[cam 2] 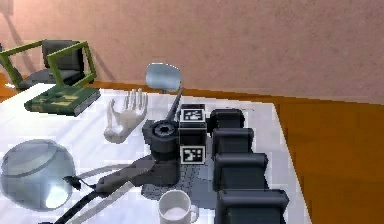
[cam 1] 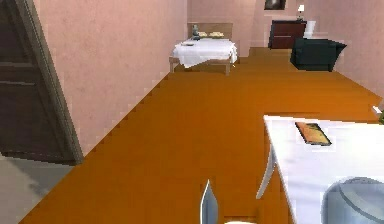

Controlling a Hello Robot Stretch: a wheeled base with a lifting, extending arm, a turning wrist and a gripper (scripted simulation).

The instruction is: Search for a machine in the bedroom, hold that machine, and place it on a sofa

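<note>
1. Your pincer (cam 2: pixel 157 137) hangs over the white table (cam 2: pixel 95 150) at the end of the arm (cam 2: pixel 235 165). With things lying around and behind it, you cannot tell its spread or whether it holds anything.
2. Nearest it are a white hand sculpture (cam 2: pixel 125 115) and a grey elongated thing (cam 2: pixel 130 178). That may be the machine, though its shape doesn't settle it.
3. A glass bowl (cam 2: pixel 35 170) and a white mug (cam 2: pixel 178 210) crowd the near side, so pull back with care.
4. The table's edge drops to bare orange floor (cam 2: pixel 340 160) on the arm side view's right.
5. Ahead, the floor runs open to a bed (cam 1: pixel 205 52) and a dark seat (cam 1: pixel 318 53), possibly the sofa.
</note>
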